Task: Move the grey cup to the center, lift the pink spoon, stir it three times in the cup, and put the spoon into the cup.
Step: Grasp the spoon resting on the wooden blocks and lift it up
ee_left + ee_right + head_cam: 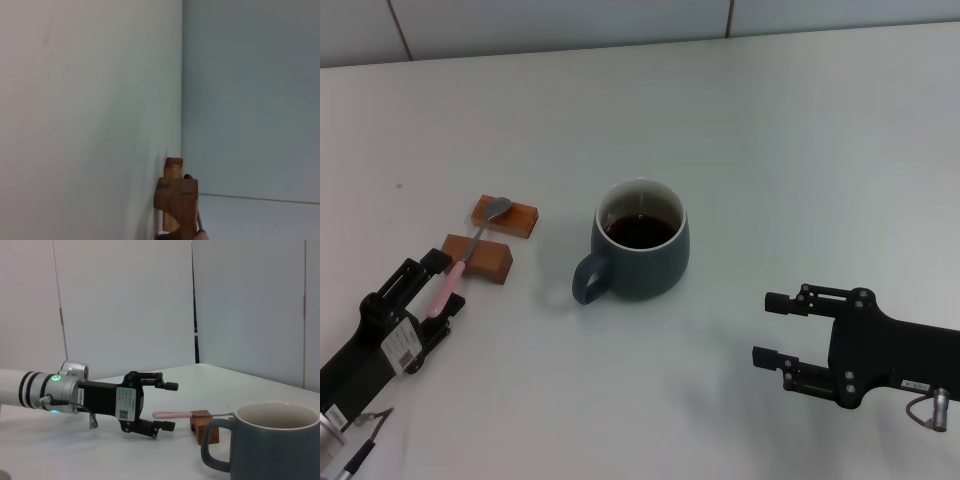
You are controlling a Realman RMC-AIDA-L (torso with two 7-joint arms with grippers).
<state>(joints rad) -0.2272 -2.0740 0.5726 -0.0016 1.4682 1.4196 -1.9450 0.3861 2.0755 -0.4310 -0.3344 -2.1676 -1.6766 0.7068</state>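
Left gripper: we see it low at the left of the table, fingers apart, one on each side of the spoon's handle end. From the head view the handle sits in the gap with nothing pinching it yet.

Pink spoon: it lies bridged across the two wooden blocks, left of the cup. Its long axis runs from the pink handle end, nearest the robot and inside the left gripper's opening, away and slightly rightward to the silver bowl resting on the far block.

Grey cup: we find it upright near the middle of the table, dark liquid inside. Its handle points toward the robot's left and slightly nearer.

Right gripper: it hovers to the right of the cup, well apart from it, fingers spread and holding nothing.

Progress: we judge the cup placement done, since it stands about central and unheld. The spoon is not yet lifted, so closing on it, raising it, the three stirs and dropping it in the cup all remain.
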